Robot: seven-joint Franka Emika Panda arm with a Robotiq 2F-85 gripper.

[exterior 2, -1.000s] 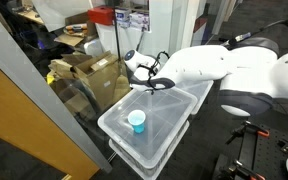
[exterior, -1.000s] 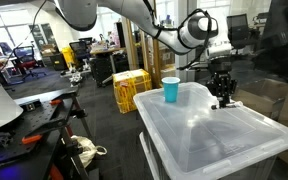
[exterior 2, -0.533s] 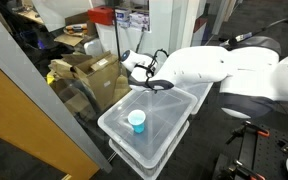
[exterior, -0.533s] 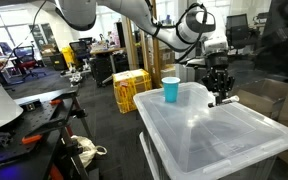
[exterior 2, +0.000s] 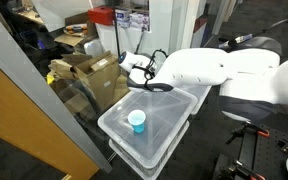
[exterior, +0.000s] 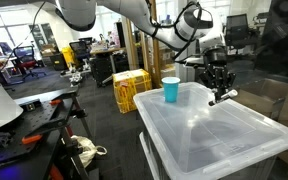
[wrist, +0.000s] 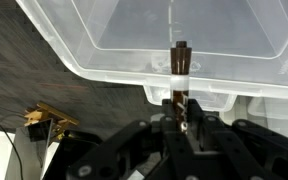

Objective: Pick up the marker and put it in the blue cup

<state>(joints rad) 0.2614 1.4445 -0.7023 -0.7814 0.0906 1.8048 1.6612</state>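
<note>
Well to one side of the cup [exterior: 171, 89] and higher than its rim, found the gripper [exterior: 220, 92] hanging over the far edge of the bin [exterior: 219, 135] bearing the cup. Saw its jaws drawn nearly together on the marker [exterior: 227, 96], pinching it around mid-length. Read the marker as tilted in an exterior view, with its free end pointing down toward the cup. Confirmed the hold from the wrist view: a dark shaft with a pale band, running out between the fingers [wrist: 162, 130] and clear of the bin lid below. Noted nothing else on the lid near the cup. Spotted a yellow crate [exterior: 131, 90] on the floor beyond the cup, out of the way.

Judged the carry half done: marker lifted, not yet above the cup.

Counted several ways to spoil it from this point:
- Could knock over so light and narrow a cup with the marker's low end or a finger, if brought across too low.
- Could catch the rim and tip the cup, if released at the present slant.
- Could miss the mouth and send the marker rolling off the smooth lid, if let go short of the cup.
- Could lose so thin a shaft from the pinch on a jerky move.

Could not tell how firm the hold was.
</note>
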